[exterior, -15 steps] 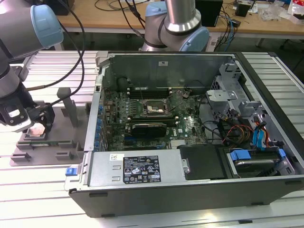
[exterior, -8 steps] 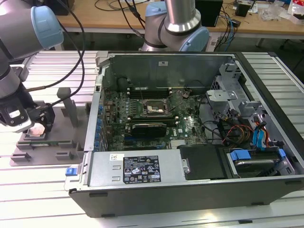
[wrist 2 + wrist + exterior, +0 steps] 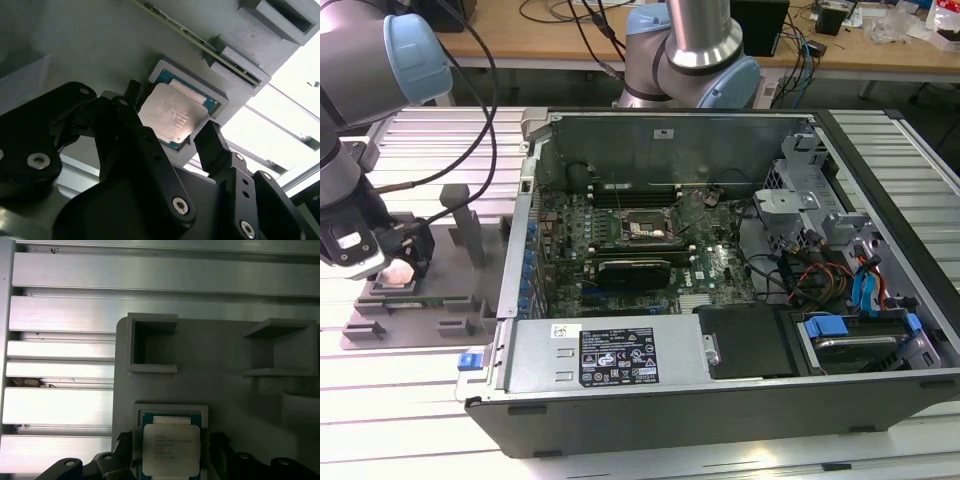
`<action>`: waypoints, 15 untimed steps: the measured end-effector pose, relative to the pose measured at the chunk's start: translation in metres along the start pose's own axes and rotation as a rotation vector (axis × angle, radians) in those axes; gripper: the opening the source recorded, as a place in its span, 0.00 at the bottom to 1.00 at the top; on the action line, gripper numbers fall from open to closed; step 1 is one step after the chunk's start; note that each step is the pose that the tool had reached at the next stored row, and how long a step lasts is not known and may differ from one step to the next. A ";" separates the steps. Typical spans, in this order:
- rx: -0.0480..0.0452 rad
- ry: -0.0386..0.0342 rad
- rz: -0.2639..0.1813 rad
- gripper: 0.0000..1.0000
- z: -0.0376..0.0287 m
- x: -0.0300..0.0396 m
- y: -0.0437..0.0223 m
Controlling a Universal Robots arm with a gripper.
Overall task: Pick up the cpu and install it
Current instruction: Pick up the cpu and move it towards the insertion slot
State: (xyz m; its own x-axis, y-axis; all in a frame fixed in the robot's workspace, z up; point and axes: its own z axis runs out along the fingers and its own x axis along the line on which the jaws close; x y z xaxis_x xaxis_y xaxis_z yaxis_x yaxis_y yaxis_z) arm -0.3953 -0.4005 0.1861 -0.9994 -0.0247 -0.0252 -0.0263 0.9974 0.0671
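Observation:
The cpu (image 3: 170, 447), a small square chip with a silver top plate on a green board, lies flat in a raised recess of the grey fixture plate (image 3: 220, 390). In both wrist views my gripper (image 3: 172, 452) stands open low over it, one black finger on each side and small gaps to the chip's edges. The second wrist view gives the same picture: the cpu (image 3: 172, 119) lies between the fingers (image 3: 212, 142) of the gripper (image 3: 172, 125). In the exterior view the gripper (image 3: 400, 268) hangs over the fixture (image 3: 440, 300) at the exterior view's left, outside the case.
The open computer case (image 3: 720, 400) lies to the exterior view's right of the fixture, with its motherboard socket (image 3: 645, 232) and a long black card (image 3: 633, 268) inside. Grey upright posts (image 3: 470, 225) stand on the fixture. A second arm's base (image 3: 690, 50) sits behind the case.

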 end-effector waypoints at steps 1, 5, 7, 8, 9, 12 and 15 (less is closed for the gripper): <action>0.0000 0.0000 0.000 0.64 0.0000 0.0000 0.0001; -0.0018 -0.0001 0.000 0.64 0.0001 0.0002 0.0005; -0.0018 0.0000 0.000 0.64 0.0000 0.0007 0.0014; -0.0018 0.0001 0.000 0.64 0.0000 0.0010 0.0016; -0.0018 0.0000 0.000 0.64 0.0000 0.0022 0.0016; -0.0015 -0.0007 0.006 0.64 0.0003 0.0022 0.0017; -0.0011 -0.0006 0.010 0.64 0.0002 0.0013 0.0016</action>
State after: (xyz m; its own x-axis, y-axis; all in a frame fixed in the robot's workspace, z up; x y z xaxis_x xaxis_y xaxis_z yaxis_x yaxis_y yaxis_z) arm -0.3967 -0.3989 0.1859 -0.9996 -0.0151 -0.0252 -0.0168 0.9975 0.0684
